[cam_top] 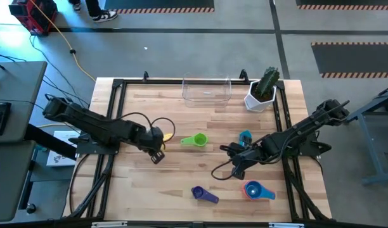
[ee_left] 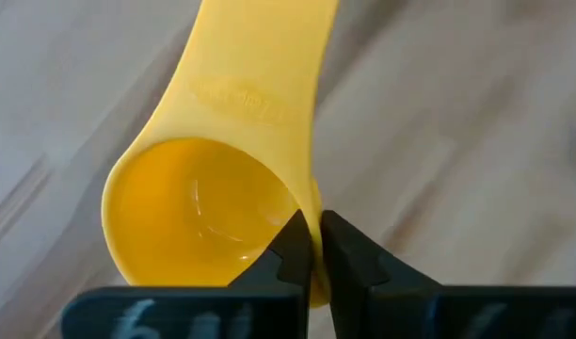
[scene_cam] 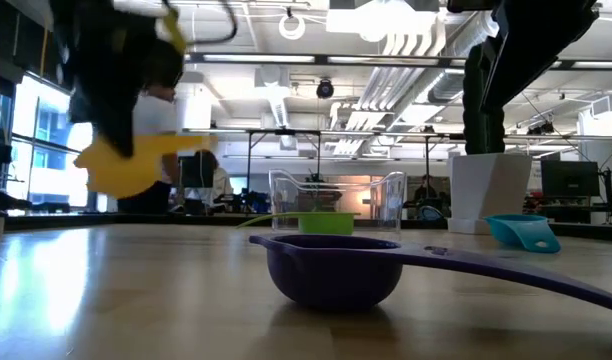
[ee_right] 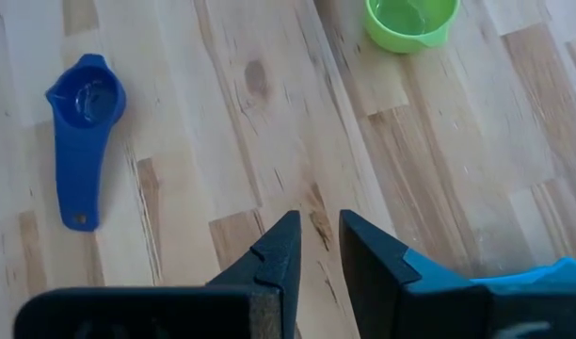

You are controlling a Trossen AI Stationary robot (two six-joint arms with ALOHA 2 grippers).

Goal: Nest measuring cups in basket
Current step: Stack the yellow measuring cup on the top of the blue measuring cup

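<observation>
A: Which step do I have in hand?

B: The pick-up of another cup. My left gripper has its jaws pinched on the rim of the yellow cup; in the low view that cup hangs clear above the table, toward the left edge. The basket stands at the far edge, and I judge it empty.

A: And the other arm?

B: My right gripper waits over the right half of the table, jaws narrow and holding nothing.

A: Where are the remaining cups?

B: Green cup near the middle, teal cup beside the right arm, purple cup and blue cup by the near edge.

A: What does the next move call for?

B: Carrying the yellow cup to the green cup near the middle, then releasing it so it nests inside.
</observation>
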